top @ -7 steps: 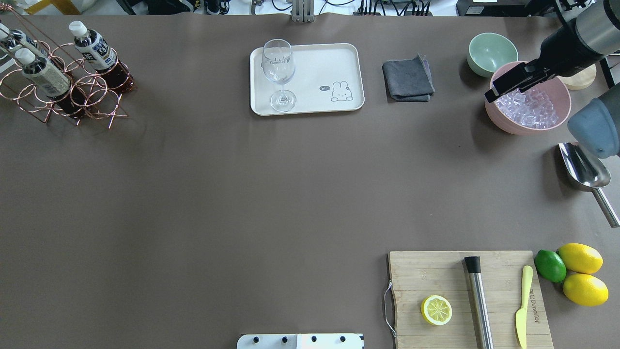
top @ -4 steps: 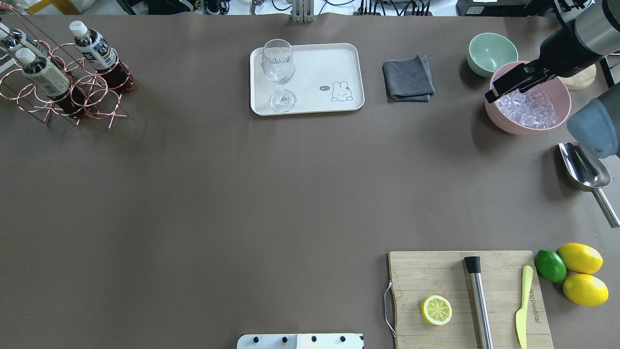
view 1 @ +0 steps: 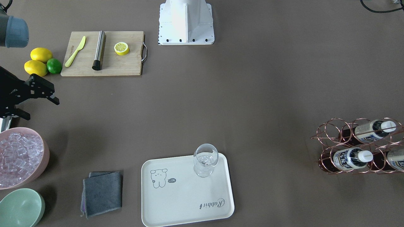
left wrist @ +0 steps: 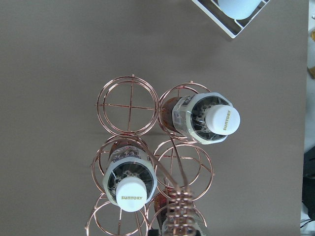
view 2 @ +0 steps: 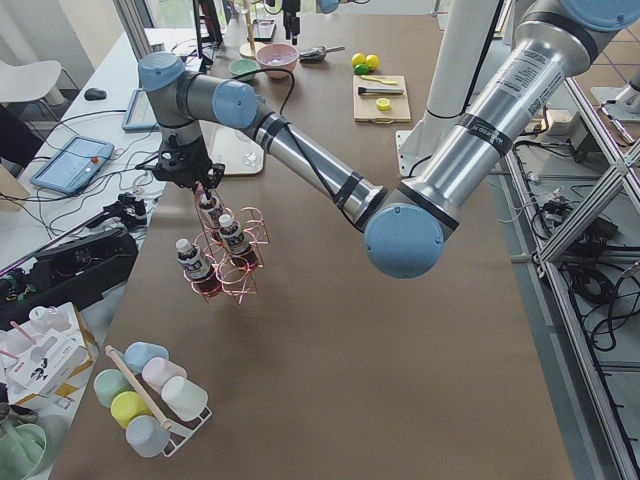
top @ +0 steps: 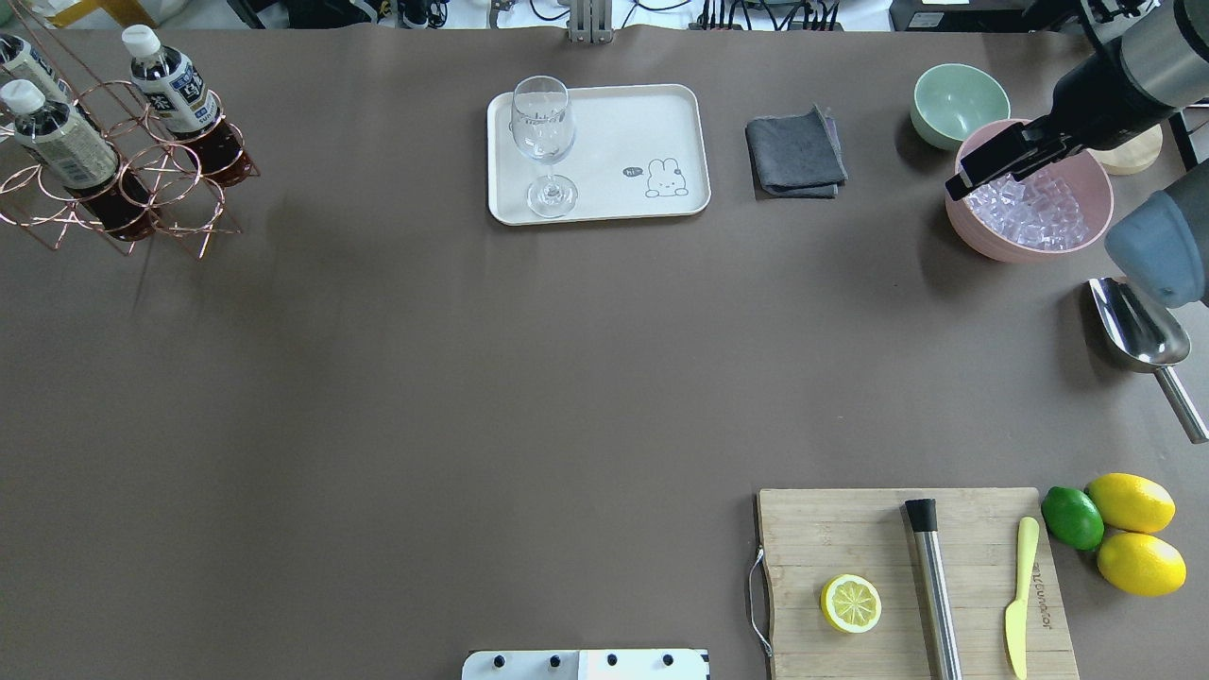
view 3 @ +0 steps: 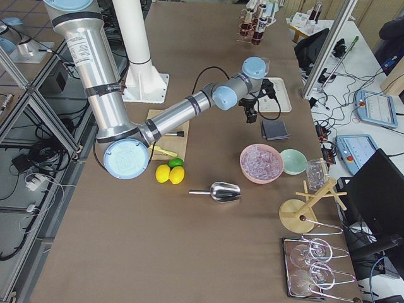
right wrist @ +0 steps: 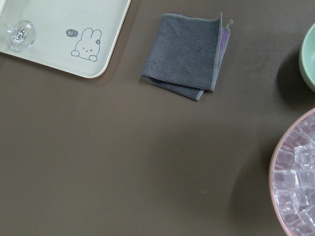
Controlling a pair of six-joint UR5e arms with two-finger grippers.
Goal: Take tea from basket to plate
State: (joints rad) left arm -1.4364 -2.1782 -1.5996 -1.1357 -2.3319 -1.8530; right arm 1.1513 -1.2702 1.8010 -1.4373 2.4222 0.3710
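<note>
The copper wire basket point(top: 142, 179) hangs just above the table's far left with three tea bottles in its rings: one point(top: 175, 80), a second point(top: 52, 132), and a third point(top: 19, 57) at the view's edge. The left wrist view looks straight down on the basket point(left wrist: 132, 105) and two white caps point(left wrist: 222, 119). My left gripper point(view 2: 195, 180) is at the top of the basket's tall handle; I cannot tell whether it is open or shut. The cream plate point(top: 623, 132) lies at the far middle. My right gripper point(view 1: 41, 109) is open and empty beside the pink bowl.
A wine glass point(top: 543, 142) stands on the plate's left part. A grey cloth point(top: 795, 151), green bowl point(top: 959, 99), pink bowl of ice point(top: 982, 241) and metal scoop point(top: 1138, 331) are at the right. A cutting board point(top: 850, 538) and citrus fruit point(top: 1129, 501) lie near right.
The basket with its bottles has been lifted a little and now hangs from my left gripper. The right arm has not moved.
</note>
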